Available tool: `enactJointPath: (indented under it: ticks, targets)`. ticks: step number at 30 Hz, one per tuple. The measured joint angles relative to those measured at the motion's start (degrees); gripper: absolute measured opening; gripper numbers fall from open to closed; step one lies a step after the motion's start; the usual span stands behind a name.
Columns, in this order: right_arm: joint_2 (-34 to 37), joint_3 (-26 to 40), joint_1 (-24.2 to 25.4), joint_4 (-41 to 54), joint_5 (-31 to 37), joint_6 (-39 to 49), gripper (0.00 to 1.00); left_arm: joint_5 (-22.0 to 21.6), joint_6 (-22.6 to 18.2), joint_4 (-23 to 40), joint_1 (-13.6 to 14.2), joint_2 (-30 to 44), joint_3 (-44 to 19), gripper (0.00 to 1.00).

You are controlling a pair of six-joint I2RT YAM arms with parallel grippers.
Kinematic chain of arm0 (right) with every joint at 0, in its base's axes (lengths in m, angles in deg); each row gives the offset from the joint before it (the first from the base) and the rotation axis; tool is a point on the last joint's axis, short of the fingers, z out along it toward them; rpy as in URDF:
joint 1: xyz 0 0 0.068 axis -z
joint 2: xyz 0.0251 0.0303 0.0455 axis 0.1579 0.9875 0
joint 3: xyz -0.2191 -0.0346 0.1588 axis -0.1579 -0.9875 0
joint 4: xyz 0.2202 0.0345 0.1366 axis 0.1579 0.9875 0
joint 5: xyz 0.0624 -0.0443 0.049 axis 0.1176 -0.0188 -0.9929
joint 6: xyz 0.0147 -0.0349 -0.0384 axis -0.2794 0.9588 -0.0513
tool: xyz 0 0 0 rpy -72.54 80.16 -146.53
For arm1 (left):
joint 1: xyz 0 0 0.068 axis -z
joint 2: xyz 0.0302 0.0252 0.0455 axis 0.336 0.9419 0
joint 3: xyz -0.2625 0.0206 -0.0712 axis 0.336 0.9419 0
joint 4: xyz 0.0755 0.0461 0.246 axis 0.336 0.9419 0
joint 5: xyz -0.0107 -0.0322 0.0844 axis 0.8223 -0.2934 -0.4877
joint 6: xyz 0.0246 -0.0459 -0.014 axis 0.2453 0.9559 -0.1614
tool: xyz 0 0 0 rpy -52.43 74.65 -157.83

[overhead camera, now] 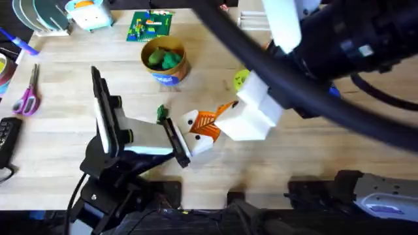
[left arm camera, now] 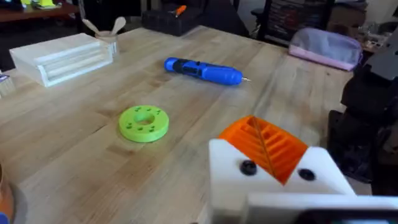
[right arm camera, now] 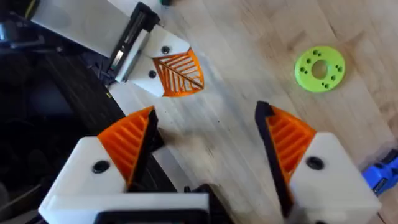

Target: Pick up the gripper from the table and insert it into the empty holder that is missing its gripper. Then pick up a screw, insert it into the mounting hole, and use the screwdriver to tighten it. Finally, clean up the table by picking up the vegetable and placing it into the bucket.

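Screw-fastening stage: right gripper (right arm camera: pixel 208 140) hangs wide open, empty, just beside the left gripper (right arm camera: pixel 177 74).
Left is closed; next, fetch the screwdriver (left arm camera: pixel 202 70).

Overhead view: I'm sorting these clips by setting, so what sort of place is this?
Probably a robotics lab or workshop bench. A pale wooden tabletop holds purple-handled scissors, a lime-green round plastic disc and a thick bright-blue cylindrical screwdriver, with dark cluttered shelving in the room behind.
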Motion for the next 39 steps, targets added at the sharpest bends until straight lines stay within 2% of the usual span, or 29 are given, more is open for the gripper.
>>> enactJointPath:
  ticks: [7,10,13,18,21,23,26,28,32,36,39]
  targets:
    - [-1.44,0.02,0.93,3.20,0.07,-0.24,0.962,0.00,0.00,0.00,0.00,0.00,0.00,0.009]
    - [-1.44,0.02,3.68,7.41,1.26,-1.09,0.962,0.00,0.00,0.00,0.00,0.00,0.00,0.009]
    - [-1.53,0.02,11.49,11.56,2.69,-1.60,0.962,0.00,-0.02,0.00,0.00,0.00,0.00,0.009]
    - [-4.31,-1.77,30.33,10.33,3.99,-1.65,0.962,0.00,0.00,0.00,0.00,0.00,0.00,0.009]
    - [-8.46,-8.11,41.42,4.94,4.29,-0.83,0.962,0.00,-0.02,0.00,0.00,0.00,0.00,0.009]
    - [-11.08,-15.17,49.11,-2.03,3.89,0.23,0.962,0.00,-0.02,0.00,0.00,0.00,0.00,0.009]
    - [-11.21,-24.16,56.92,-13.71,3.55,1.12,0.963,0.00,-0.02,0.00,0.00,0.00,0.00,0.009]
    - [-9.36,-29.07,60.37,-21.18,3.30,2.83,0.962,0.00,-0.02,0.00,0.00,0.00,0.00,0.009]
    - [-4.23,-35.17,63.26,-30.76,3.21,11.95,0.964,0.00,-0.02,0.00,0.00,0.00,0.00,0.009]
    - [1.16,-36.04,63.32,-37.80,2.99,21.23,0.963,0.00,-0.02,0.00,0.00,0.00,0.00,0.009]
    - [4.98,-36.04,63.34,-42.26,2.97,24.82,0.965,0.00,-0.02,0.00,0.00,0.00,0.00,0.009]
